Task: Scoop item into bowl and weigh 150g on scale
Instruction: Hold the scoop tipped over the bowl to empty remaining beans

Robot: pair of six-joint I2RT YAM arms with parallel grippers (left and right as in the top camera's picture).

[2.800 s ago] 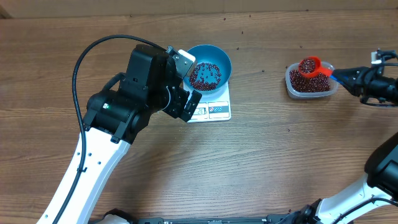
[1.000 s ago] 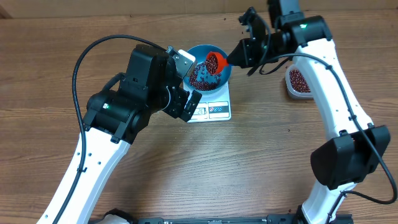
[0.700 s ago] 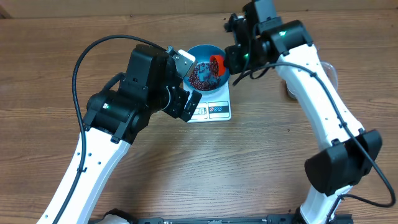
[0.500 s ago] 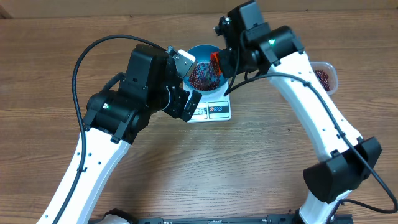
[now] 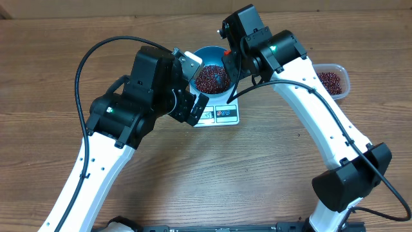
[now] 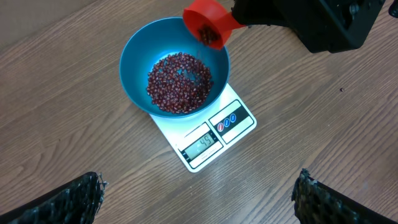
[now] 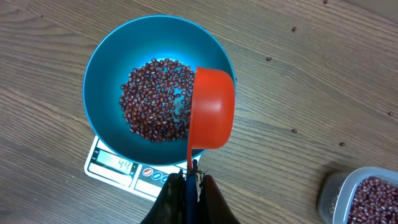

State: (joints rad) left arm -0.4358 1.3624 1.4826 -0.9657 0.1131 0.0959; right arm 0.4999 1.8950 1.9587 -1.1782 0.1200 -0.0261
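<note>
My right end effector (image 7: 188,179) pinches the scoop (image 7: 211,109) by its handle. The cup is tipped over the bowl (image 7: 99,71) on the scale (image 7: 146,175), its long axis pointing straight ahead toward the beans (image 7: 152,102). My left end effector (image 6: 198,200) hangs spread wide above.

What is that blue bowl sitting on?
A small white kitchen scale sits under the blue bowl. Only its front strip pokes out, with the display and label panel. The rest of it is covered by the bowl.
</note>
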